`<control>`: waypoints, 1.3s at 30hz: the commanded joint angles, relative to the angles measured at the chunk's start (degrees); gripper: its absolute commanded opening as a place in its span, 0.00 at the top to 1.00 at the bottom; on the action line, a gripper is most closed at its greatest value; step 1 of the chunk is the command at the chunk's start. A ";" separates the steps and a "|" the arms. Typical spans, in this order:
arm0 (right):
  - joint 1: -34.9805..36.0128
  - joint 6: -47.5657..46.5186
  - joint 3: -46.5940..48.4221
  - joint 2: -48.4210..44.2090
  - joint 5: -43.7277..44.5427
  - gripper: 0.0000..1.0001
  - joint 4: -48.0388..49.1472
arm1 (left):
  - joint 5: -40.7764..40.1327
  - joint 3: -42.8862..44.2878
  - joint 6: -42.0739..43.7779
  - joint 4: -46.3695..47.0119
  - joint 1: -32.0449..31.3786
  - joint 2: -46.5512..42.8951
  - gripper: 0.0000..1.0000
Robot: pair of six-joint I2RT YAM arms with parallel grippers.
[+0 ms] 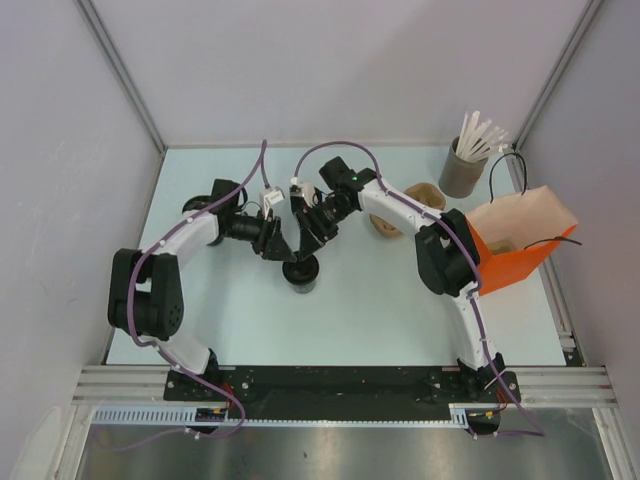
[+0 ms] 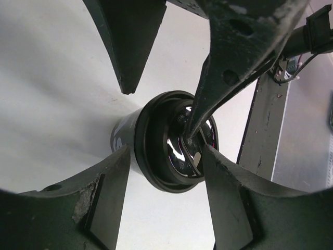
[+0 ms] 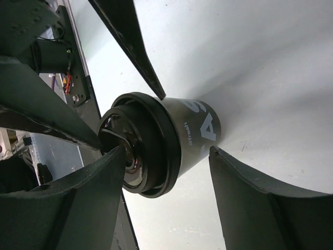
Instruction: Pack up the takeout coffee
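The takeout coffee [image 1: 301, 275] is a small black cup with its round black lid [image 2: 166, 159] on, standing upright mid-table. Both grippers hang over it from the far side. My left gripper [image 2: 166, 151] is open, its fingertips level with the lid's rim on either side. My right gripper [image 3: 167, 153] is open too and straddles the cup [image 3: 200, 130]: one finger [image 3: 78, 208] overlaps the lid's top, the other stands apart from the cup's wall. In the left wrist view a right-gripper finger [image 2: 229, 62] reaches down onto the lid's centre. The orange bag [image 1: 515, 255] stands open at the right.
A grey tub of white sticks [image 1: 462, 170] stands at the back right. Two brownish cup-like things [image 1: 425, 195] lie beside the right arm, near the bag. Something dark [image 1: 195, 207] sits behind the left arm. Metal rails edge the table.
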 commanded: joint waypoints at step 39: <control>-5.88 5.34 -1.56 2.49 -16.12 0.56 5.23 | -7.32 -2.74 2.63 2.82 -3.93 4.39 0.43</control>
